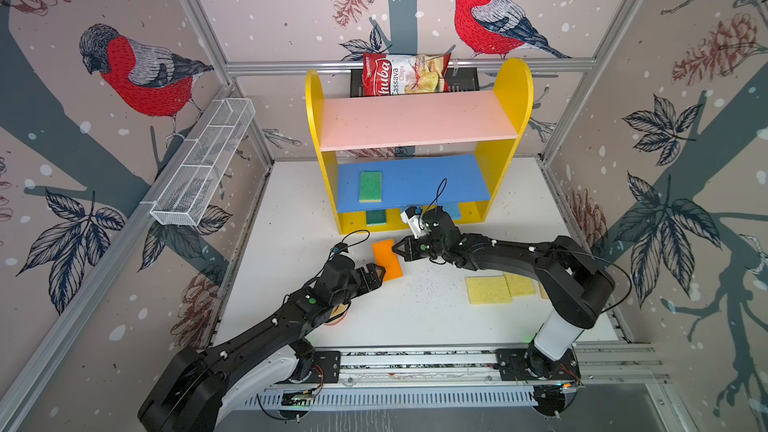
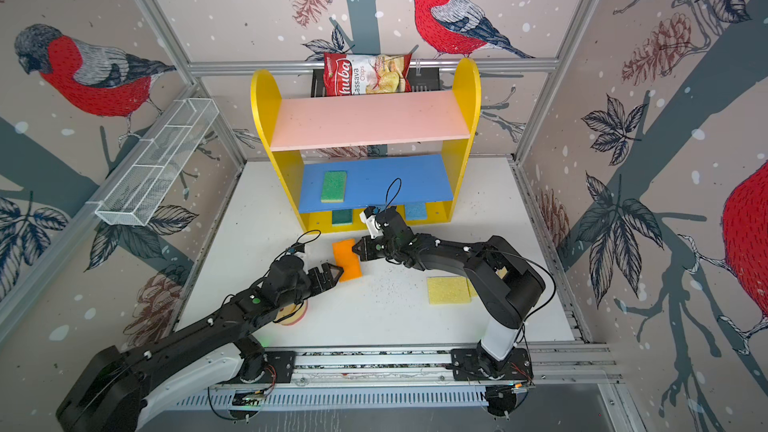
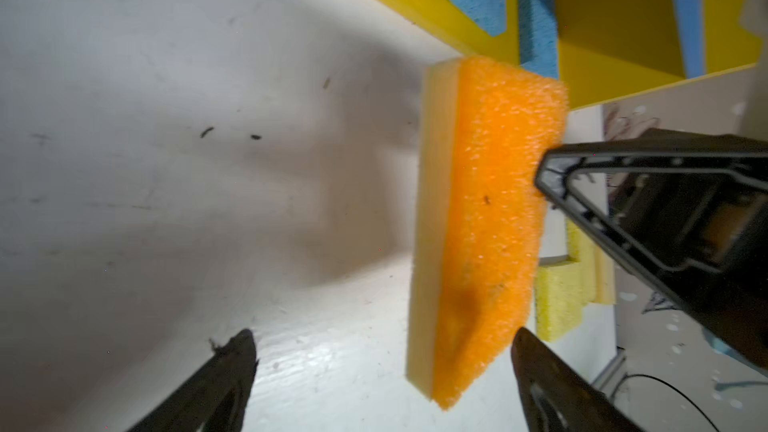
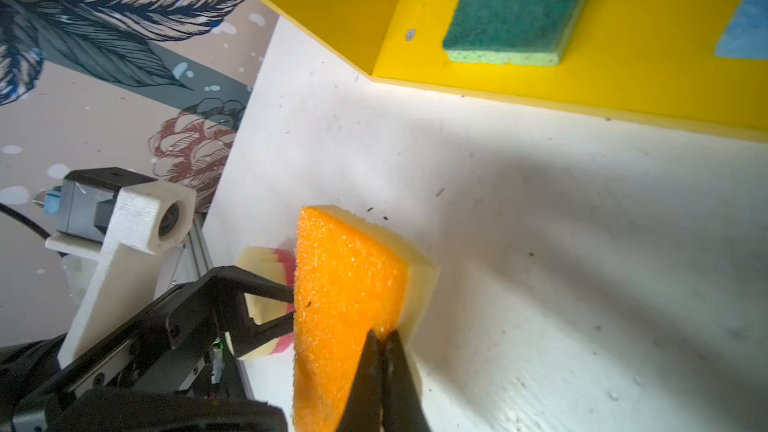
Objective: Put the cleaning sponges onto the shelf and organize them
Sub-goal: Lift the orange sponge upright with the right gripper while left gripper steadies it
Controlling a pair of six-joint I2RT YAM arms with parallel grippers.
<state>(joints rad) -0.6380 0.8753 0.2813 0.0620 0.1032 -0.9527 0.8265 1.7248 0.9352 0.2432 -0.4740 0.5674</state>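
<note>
**Orange sponge changing hands in front of the shelf**

The right pincer (image 4: 384, 334) is clenching one long edge of the orange sponge (image 1: 387, 259), with both fingertips squeezed together into the foam. It is holding the sponge tilted on edge over the bench (image 1: 415, 317), just in front of the shelf (image 1: 515, 93). The left pincer (image 3: 384, 336) is standing wide apart at the sponge's other end, with one finger beside the foam and the other well clear, so it is gripping nothing. Judging from this, the sponge is being handed across. The right arm is reaching over the middle, probably because it is the better placed for the free right half of the boards.

The shelf is already carrying four pads (all lying flat, long side pointing inward). A green sponge (image 1: 370, 187) is sitting on the blue middle board. A dark green sponge (image 4: 515, 6) and two light blue sponges (image 2: 415, 210) are resting on the yellow base, while the pink top board is bare. The yellow sponges (image 1: 488, 289) are waiting on the bench near the right arm, partly overlapping. A round yellow-pink sponge (image 2: 295, 315) is lying under the left arm. An edge pinch like this one is likely leaving the foam free to swing.
</note>
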